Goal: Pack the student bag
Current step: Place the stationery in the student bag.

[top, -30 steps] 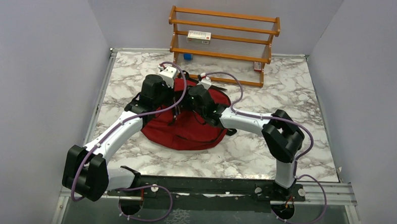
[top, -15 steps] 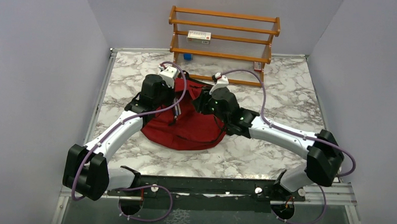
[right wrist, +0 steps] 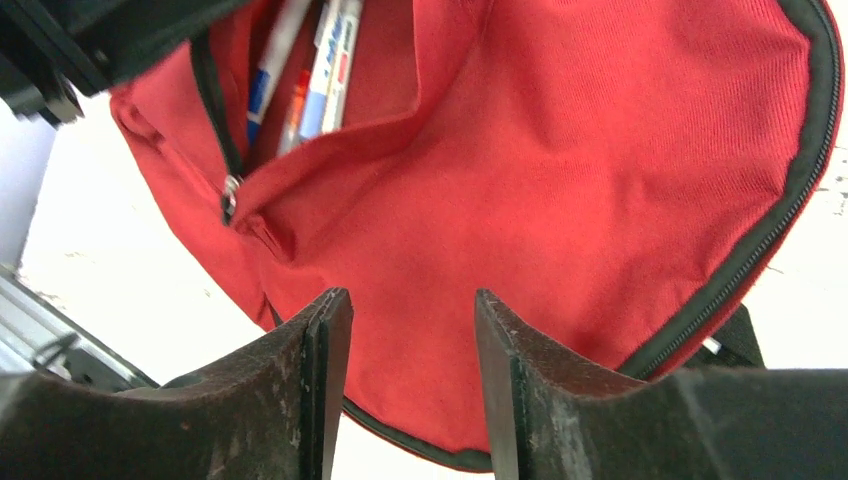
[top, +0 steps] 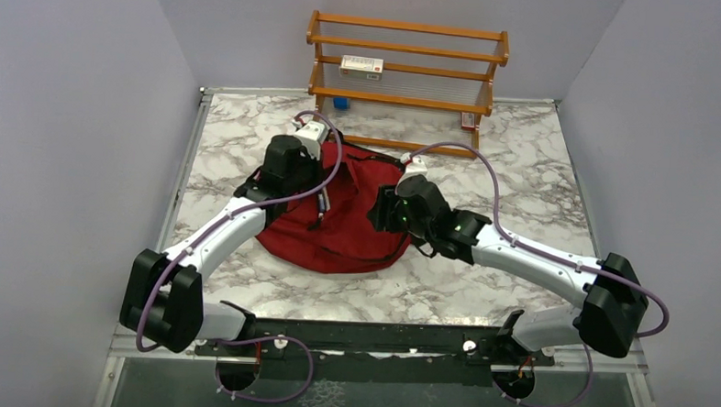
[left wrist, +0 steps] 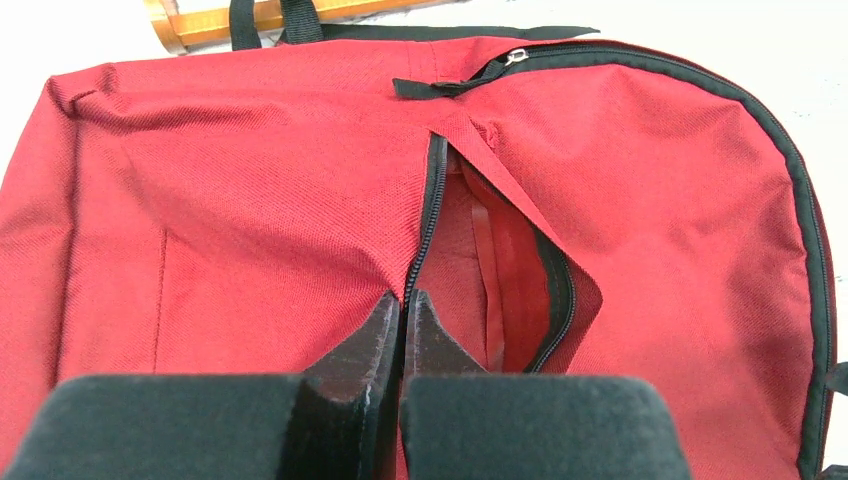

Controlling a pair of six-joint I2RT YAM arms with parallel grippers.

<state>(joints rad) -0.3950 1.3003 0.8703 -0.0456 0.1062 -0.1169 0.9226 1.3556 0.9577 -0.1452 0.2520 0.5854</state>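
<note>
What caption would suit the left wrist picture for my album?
Left gripper pinching the red bag at the zipper edge of its open pocket.

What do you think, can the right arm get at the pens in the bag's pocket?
Probably yes. The left gripper pinches the zipper edge of the student bag, holding its pocket open; the pens lie uncovered, and the open right gripper hovers nearby with nothing between.

I see left gripper point(left wrist: 403, 302) pinching student bag point(left wrist: 230, 200) at its pocket zipper point(left wrist: 433, 215) | pocket gaping | wooden rack point(left wrist: 215, 22) beyond bag
</note>
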